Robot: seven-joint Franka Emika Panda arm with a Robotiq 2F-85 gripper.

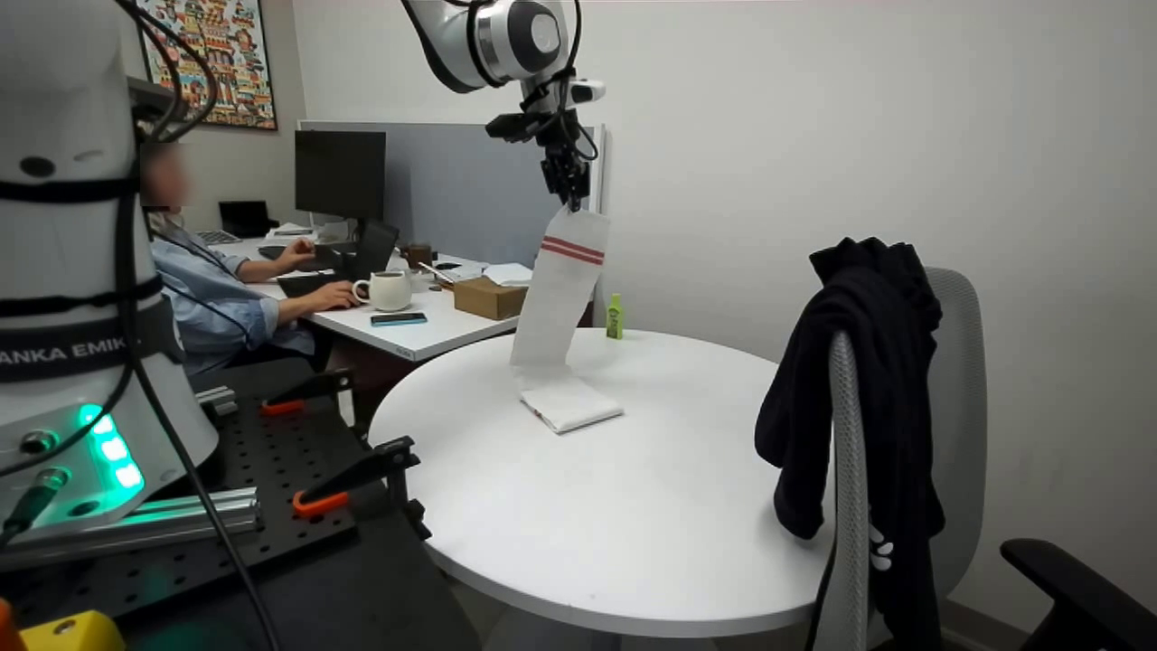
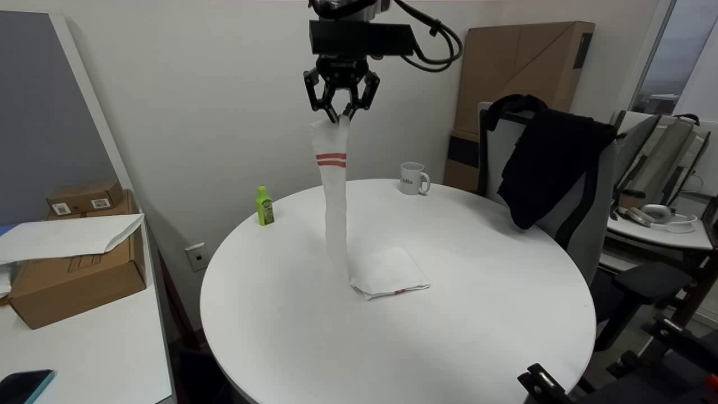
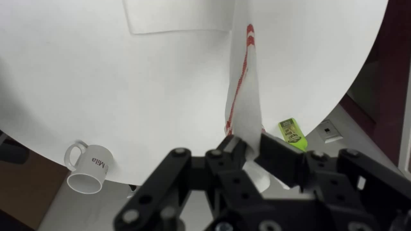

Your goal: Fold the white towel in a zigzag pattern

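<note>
"How does the arm (image 1: pixel 500 43) stand?"

"It comes in at the top centre of an exterior view and bends at the wrist. The gripper (image 2: pixel 340 118) hangs at the upper middle in an exterior view, pointing down at a slight tilt above the round table (image 2: pixel 460 342)."

"And the jaws?"

"Pinched together on the top end of the white towel (image 1: pixel 554 312). From there it drops as a strip to the table, and its lower part lies folded flat around the middle of the frame in both exterior views."

"What about containers?"

"A white mug (image 3: pixel 93 160) at the lower left of the wrist view, its pale inside showing. A green bottle (image 2: pixel 265 206) stands upright at the table's left edge in an exterior view."

"And on the desk (image 1: pixel 443 331)?"

"A cup (image 1: pixel 390 291), left of centre; its mouth looks dark, but I can't tell what it holds. To its right, a cardboard box (image 1: pixel 489 298), contents hidden."
</note>
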